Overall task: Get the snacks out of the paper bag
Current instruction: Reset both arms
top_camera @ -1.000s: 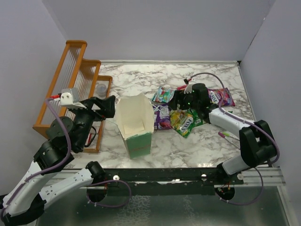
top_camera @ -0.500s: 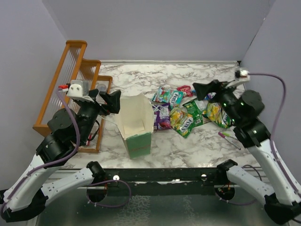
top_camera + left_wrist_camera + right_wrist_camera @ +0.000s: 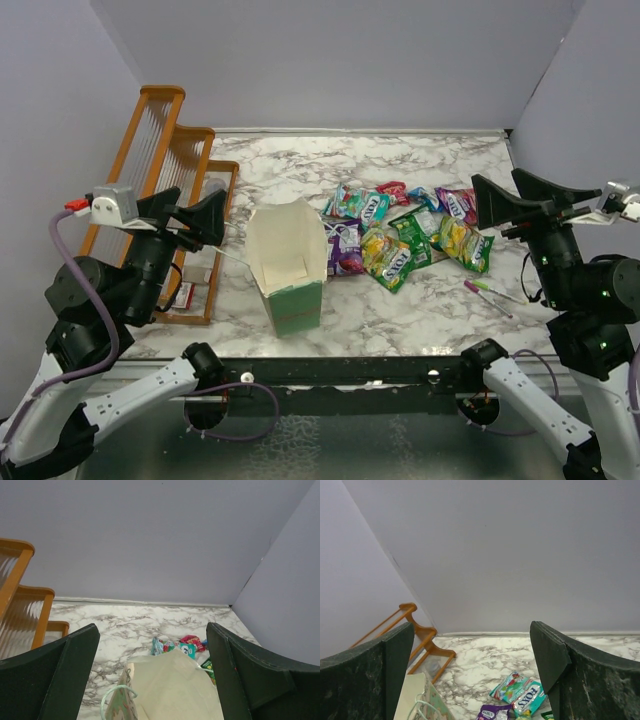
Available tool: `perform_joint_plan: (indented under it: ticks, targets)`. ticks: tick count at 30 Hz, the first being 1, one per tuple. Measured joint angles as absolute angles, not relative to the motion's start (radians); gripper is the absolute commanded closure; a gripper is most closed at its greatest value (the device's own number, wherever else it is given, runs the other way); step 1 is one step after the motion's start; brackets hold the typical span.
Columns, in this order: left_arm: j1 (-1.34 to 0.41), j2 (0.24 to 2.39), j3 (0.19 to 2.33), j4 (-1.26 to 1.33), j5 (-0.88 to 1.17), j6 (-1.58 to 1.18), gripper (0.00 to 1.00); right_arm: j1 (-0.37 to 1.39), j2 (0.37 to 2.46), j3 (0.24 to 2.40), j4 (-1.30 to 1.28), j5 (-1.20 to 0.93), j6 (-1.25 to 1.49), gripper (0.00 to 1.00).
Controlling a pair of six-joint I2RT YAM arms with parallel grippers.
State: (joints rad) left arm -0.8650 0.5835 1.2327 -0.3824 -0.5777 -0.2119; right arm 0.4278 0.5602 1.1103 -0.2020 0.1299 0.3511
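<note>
The pale-green paper bag (image 3: 288, 262) stands open on the marble table, its white inside showing no packets; it also shows in the left wrist view (image 3: 165, 685) and the right wrist view (image 3: 417, 697). The snacks (image 3: 400, 235) lie in a spread pile to the right of the bag, several shiny packets in teal, purple, green, yellow and red; some show in the right wrist view (image 3: 522, 695). My left gripper (image 3: 195, 215) is open and empty, raised left of the bag. My right gripper (image 3: 515, 205) is open and empty, raised right of the pile.
An orange wooden rack (image 3: 160, 190) stands along the left wall. Two thin pink-and-green pens (image 3: 490, 292) lie on the table right of the snacks. Grey walls close in the back and sides.
Both arms have pulled up and back toward their bases. My right gripper left the snack pile, where more packets now lie spread out. The bag has not moved.
</note>
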Motion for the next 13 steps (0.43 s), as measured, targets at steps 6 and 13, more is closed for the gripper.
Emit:
perform_joint_plan:
  ticks: [6, 13]
  targets:
    - [-0.865, 0.536, 1.215, -0.382, -0.594, -0.214, 0.09, 0.428, 0.545, 1.121, -0.202, 0.122, 0.325, 0.01]
    - [-0.865, 0.524, 1.194, -0.383, -0.595, -0.231, 0.09, 0.428, 0.545, 1.124, -0.202, 0.112, 0.316, 0.01]
